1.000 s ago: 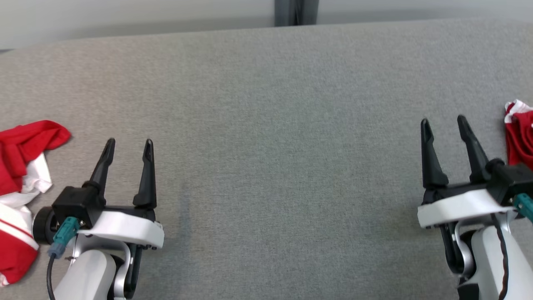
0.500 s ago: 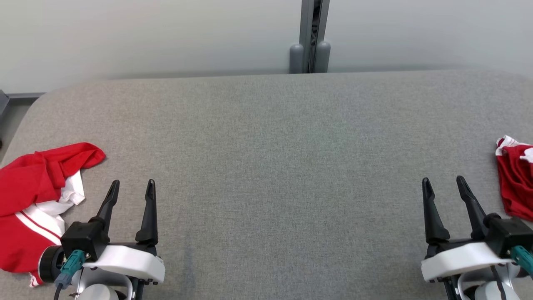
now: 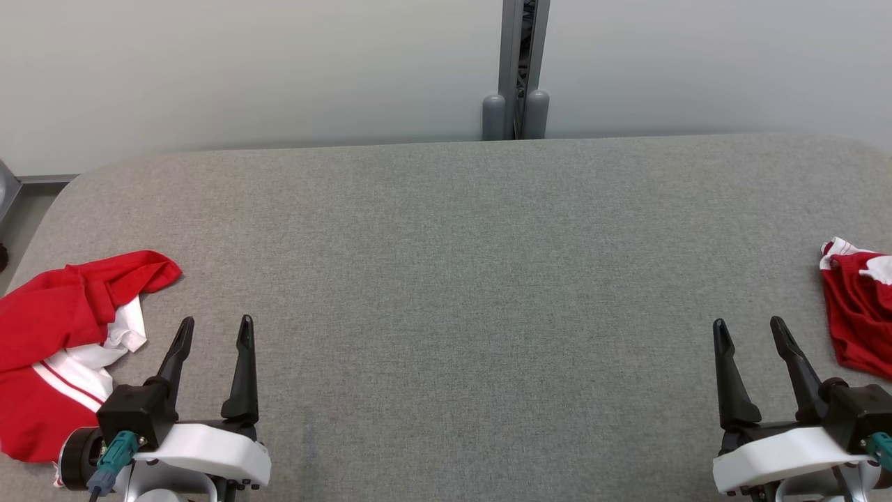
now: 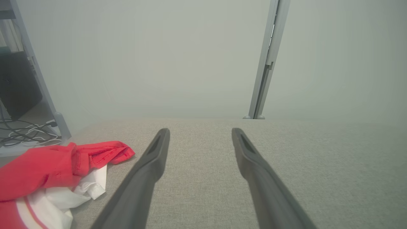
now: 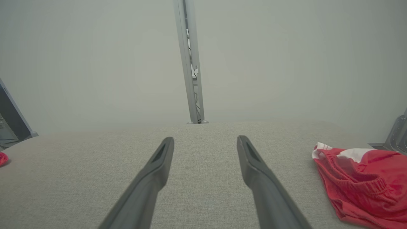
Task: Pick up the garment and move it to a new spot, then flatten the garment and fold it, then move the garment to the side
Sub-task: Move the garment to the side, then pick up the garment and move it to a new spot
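Note:
A crumpled red and white garment (image 3: 56, 328) lies at the table's left edge, also seen in the left wrist view (image 4: 47, 165). A second red garment (image 3: 857, 321) with a gathered waistband and white trim lies at the right edge (image 5: 365, 178). My left gripper (image 3: 216, 322) stands open just right of the left garment, apart from it, fingers empty (image 4: 200, 132). My right gripper (image 3: 748, 322) is open and empty too, a short way left of the right garment (image 5: 205, 139).
The grey fabric-covered table (image 3: 446, 279) stretches wide between the two grippers. Its far edge meets a pale wall with a grey upright post (image 3: 516, 70) at the middle. Cables (image 4: 28, 135) lie on the floor past the table's left end.
The whole head picture has shifted down, so the camera has moved: the table's far edge and the wall now show. Both grippers stay open and empty; the garments lie as before.

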{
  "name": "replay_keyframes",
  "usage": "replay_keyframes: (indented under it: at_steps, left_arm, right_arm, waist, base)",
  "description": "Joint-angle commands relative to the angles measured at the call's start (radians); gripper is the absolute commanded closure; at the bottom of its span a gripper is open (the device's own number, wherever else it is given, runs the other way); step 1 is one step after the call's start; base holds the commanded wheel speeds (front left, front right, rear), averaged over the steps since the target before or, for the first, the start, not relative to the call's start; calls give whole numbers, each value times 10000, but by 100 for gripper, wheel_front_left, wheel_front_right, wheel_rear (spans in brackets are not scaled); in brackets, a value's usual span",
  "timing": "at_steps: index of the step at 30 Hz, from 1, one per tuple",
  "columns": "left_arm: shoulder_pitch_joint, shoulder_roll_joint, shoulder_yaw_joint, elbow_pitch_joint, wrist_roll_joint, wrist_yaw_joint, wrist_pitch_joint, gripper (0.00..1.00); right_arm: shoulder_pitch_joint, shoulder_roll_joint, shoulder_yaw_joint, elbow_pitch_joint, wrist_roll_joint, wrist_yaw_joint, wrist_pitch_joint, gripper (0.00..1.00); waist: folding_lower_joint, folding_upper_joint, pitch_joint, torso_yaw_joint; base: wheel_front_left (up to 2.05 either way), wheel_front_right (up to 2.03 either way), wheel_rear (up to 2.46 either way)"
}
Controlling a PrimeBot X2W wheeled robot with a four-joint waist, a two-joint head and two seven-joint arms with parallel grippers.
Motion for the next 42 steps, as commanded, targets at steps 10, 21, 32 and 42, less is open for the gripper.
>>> replay_keyframes:
  at_steps: [10,21,32,42]
  left_arm:
    - [-15,9,-16,-14,-86,96,-32,0]
    - [-240,-163,-29,86,-127,157,-29,0]
    - [61,-332,263,143,-260,119,-49,0]
    - [82,-469,545,17,-150,7,-58,0]
  right_arm:
    - [127,-29,-11,-136,100,4,46,0]
    - [145,-34,159,-345,-30,4,219,0]
    - [197,-37,476,-302,103,4,315,0]
    - [198,-35,588,-280,143,4,360,0]
  waist:
    - [0,0,8,31]
    - [0,0,64,1567]
    - [0,0,-41,3486]
    - [0,0,30,3961]
  base:
    - [0,0,0]
    - [0,0,0]
    - [0,0,0]
    - [0,0,0]
